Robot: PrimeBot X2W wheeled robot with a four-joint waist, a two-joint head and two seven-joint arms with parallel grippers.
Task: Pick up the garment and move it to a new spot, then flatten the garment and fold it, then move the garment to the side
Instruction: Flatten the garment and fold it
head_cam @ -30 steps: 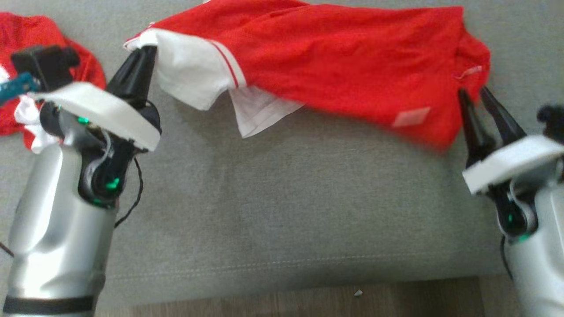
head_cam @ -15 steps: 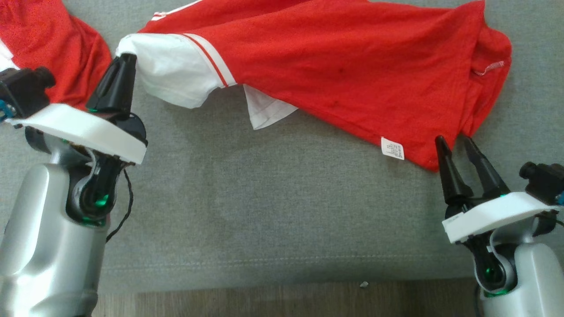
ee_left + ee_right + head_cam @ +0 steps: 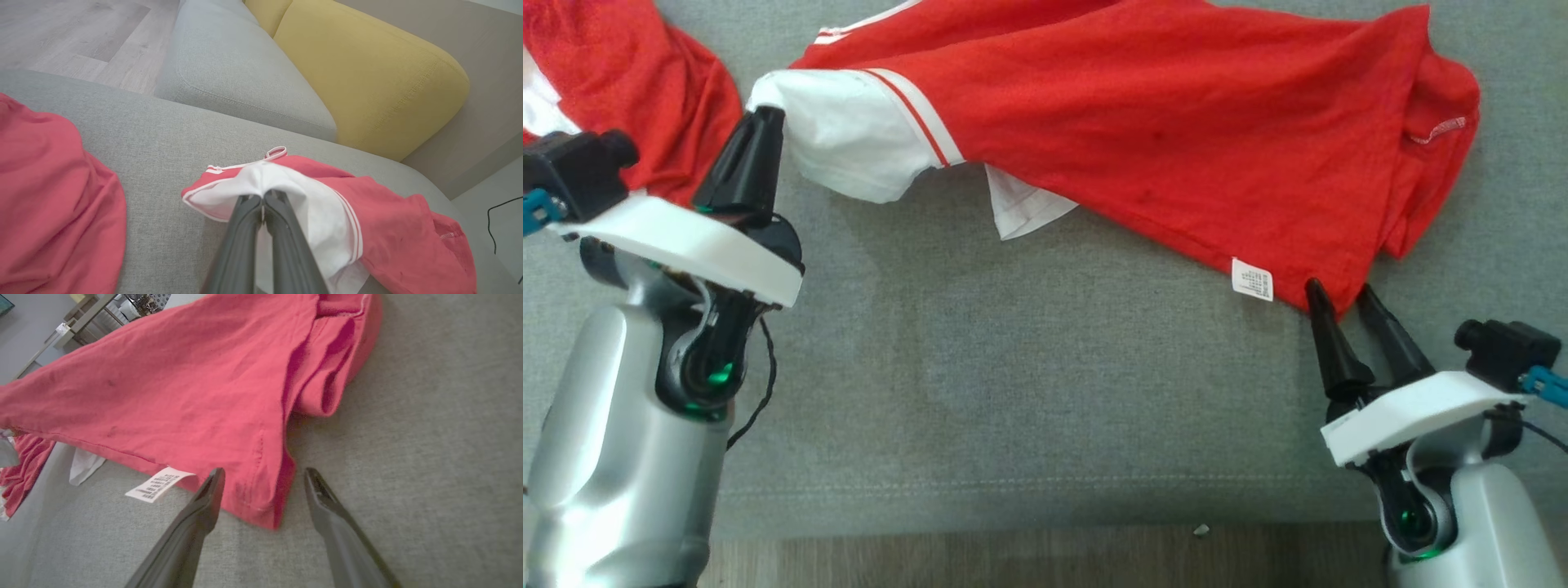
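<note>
Right, grey sofa seat (image 3: pixel 1045 392) takes up most of the head view, with a strip of wood floor (image 3: pixel 1013 559) along its near edge. The left wrist view has a yellow back cushion (image 3: pixel 367 73) behind the seat.

Red shirt (image 3: pixel 1160 122) lies rumpled across the far half of the seat, running from the left arm over to the right arm. Its right end is bunched into folds. A second red cloth (image 3: pixel 629 73) sits at the far left, apart from the shirt.

Left fingers (image 3: pixel 766 122): clenched, pinching the edge of the shirt's white sleeve (image 3: pixel 849 139). The sleeve has one red stripe where it meets the red body.

Right fingers (image 3: pixel 1338 287): spread wide, grasping nothing. Tips sit either side of the shirt's near right hem corner, which rests flat on the seat between them. Whether a tip touches the cloth, cannot tell.

White care label (image 3: pixel 1251 279) sticks out of the hem just left of the right fingers. A white flap (image 3: pixel 1021 204) pokes out under the shirt near the sleeve.
</note>
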